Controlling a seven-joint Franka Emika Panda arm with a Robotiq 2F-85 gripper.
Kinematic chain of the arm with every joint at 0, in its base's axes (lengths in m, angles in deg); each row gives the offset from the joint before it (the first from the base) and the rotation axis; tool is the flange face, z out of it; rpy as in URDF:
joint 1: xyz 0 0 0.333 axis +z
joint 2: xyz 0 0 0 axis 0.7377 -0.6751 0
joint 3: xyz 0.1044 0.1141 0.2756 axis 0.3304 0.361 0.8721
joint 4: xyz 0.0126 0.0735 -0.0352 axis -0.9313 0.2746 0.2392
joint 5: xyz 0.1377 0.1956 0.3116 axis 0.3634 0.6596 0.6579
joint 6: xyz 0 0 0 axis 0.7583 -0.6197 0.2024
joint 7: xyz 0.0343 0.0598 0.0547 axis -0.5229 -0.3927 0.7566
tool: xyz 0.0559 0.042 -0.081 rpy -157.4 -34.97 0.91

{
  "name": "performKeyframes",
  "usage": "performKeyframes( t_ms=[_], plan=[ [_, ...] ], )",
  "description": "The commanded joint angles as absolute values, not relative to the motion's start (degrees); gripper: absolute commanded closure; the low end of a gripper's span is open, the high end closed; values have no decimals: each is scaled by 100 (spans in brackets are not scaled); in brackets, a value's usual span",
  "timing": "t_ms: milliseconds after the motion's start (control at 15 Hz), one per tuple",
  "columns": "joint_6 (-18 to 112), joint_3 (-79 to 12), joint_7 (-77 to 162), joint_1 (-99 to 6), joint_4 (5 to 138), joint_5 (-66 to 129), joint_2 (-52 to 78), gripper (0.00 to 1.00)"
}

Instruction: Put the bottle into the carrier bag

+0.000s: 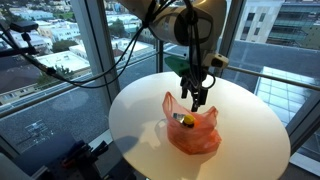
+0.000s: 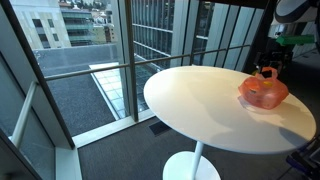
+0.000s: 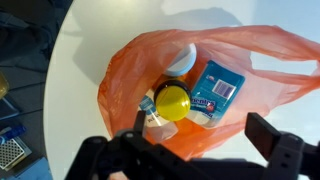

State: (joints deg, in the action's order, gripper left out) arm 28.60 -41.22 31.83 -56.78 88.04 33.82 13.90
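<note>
An orange carrier bag lies open on the round white table; it also shows in an exterior view and in the wrist view. Inside it lies a bottle with a yellow cap, seen as a yellow spot in an exterior view, next to a blue-and-white packet and a white lid. My gripper hangs just above the bag's mouth. In the wrist view the gripper has its fingers spread wide and holds nothing.
The table stands by tall windows with a railing behind it. The table edge drops to the carpeted floor. A pedestal base holds the table. Cables run to the arm.
</note>
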Motion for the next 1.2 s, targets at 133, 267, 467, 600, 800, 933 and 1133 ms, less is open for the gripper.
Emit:
performKeyframes(
  t_ms=[133,267,467,600,800,933,1133],
  plan=[
    [2421,-3830,4182,-5682,8646,3631,1772,0],
    [2345,-3750,4388,-5652,8625,3666,1886,0],
    [2330,-3676,4443,-5583,8680,3610,2091,0],
    [2337,-3623,4579,-5541,8766,3614,2283,0],
    [2318,-3557,4833,-5469,8870,3616,2573,0],
    [2246,-3514,5081,-5428,8929,3647,2785,0],
    [2001,-3468,5417,-5363,8942,3688,3021,0]
  ],
)
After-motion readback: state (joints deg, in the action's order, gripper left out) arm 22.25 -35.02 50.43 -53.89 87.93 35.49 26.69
